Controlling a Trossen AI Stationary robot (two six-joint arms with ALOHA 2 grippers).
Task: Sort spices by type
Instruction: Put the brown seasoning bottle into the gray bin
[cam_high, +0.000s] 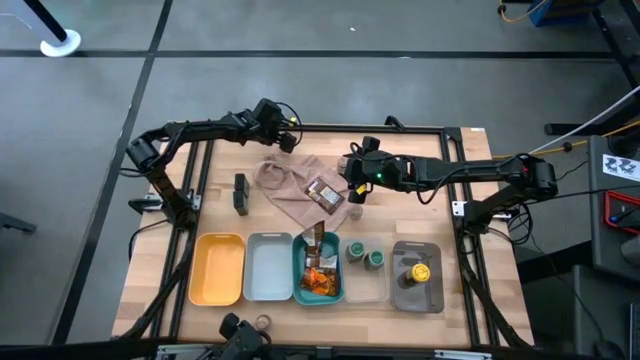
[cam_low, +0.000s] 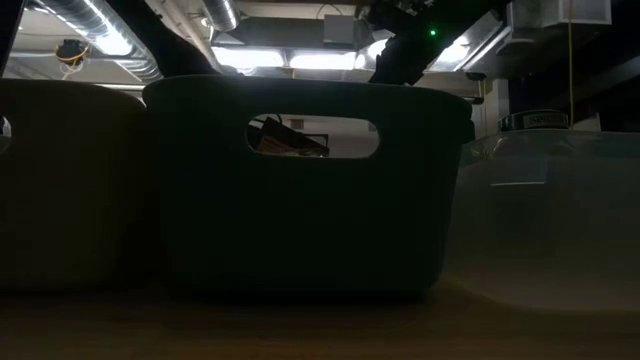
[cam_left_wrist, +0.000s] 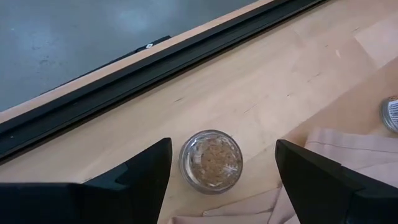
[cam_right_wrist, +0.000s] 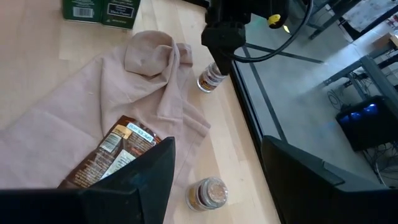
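Note:
My left gripper (cam_left_wrist: 222, 143) is open at the table's far edge (cam_high: 289, 141). It hangs over a small clear jar of tan spice (cam_left_wrist: 211, 161), which stands on the wood beside the beige-pink cloth (cam_left_wrist: 348, 155); the fingers flank the jar without touching it. My right gripper (cam_right_wrist: 217, 142) is also open, over the cloth's right side (cam_high: 357, 194), above a second tan jar (cam_right_wrist: 208, 193) on the bare wood. An orange-brown packet (cam_right_wrist: 115, 152) lies on the cloth (cam_right_wrist: 93, 93). Two black blocks (cam_right_wrist: 99, 9) stand left of the cloth.
Along the near edge stand a yellow tray (cam_high: 218, 268), a grey tray (cam_high: 267, 266), a teal tray (cam_high: 319, 292) holding packets, a clear tray (cam_high: 365, 283) with two green-lidded jars, and a grey tray (cam_high: 417, 288) with a yellow-lidded jar. The black table frame rail (cam_left_wrist: 155, 68) runs just behind the left gripper.

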